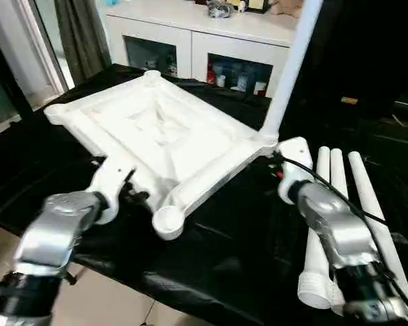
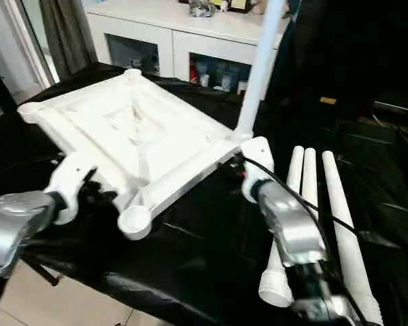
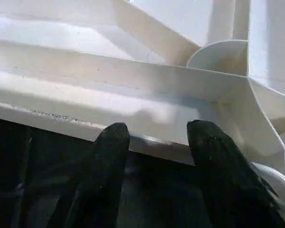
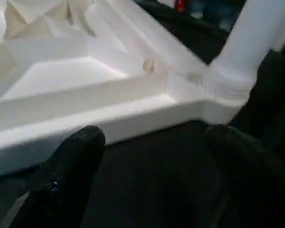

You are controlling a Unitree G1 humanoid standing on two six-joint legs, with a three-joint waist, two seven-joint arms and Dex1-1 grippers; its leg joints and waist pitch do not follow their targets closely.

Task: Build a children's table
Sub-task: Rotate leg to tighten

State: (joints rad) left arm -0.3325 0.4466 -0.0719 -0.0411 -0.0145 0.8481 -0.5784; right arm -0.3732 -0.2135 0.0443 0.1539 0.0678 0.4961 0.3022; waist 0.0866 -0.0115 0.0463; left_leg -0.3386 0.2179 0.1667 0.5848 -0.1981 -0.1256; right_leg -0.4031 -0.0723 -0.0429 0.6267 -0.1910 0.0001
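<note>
Left eye view shows three loose legs (image 1: 340, 204); wrist views show both grippers' jaws open, empty, beside the tabletop (image 3: 133, 90).

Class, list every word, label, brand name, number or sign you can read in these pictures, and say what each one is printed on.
No text can be read anywhere.
The table top, the standing leg and the three loose legs are plain white.
Items behind the cabinet's glass fronts may carry labels, but they are too small and blurred to read.

Bright daylight, soft overall blur.
</note>
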